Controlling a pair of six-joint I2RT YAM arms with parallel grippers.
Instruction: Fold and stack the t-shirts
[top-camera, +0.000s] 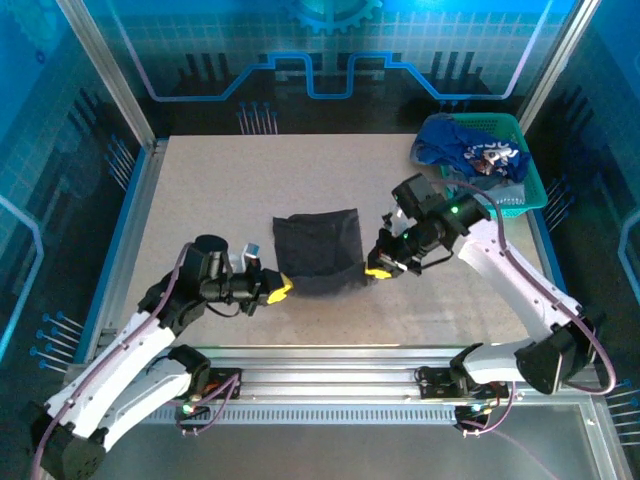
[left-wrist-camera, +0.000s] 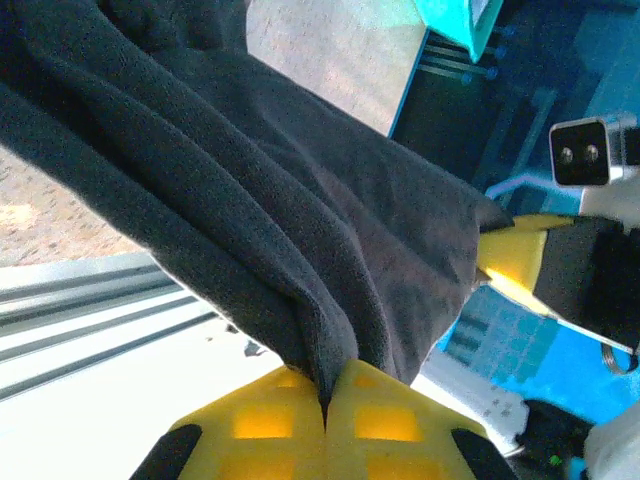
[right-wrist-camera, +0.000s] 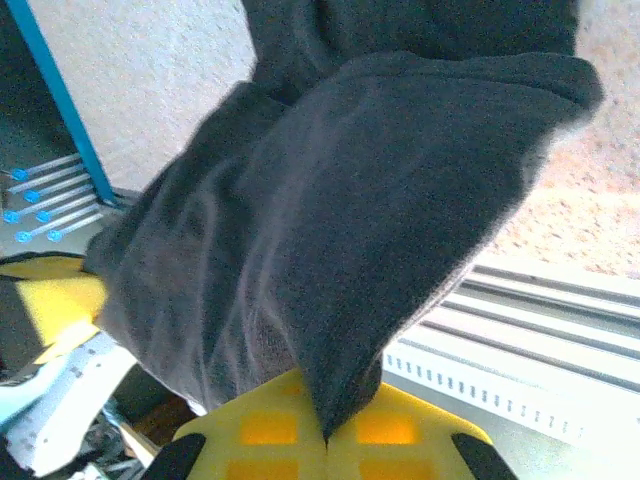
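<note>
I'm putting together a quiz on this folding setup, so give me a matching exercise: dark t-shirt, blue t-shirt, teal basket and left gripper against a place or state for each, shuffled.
Things:
1. charcoal t-shirt
2. blue t-shirt
3. teal basket
4. left gripper

Places or states:
A. at the far right corner of the table
B. shut on the charcoal t-shirt's near edge
C. mid-table, between the two arms
D. heaped in the basket

Pairs: 1-C, 2-D, 3-A, 4-B.

Top overhead, looking down; wrist cameras close, opposed; all share charcoal t-shirt (top-camera: 318, 250).
</note>
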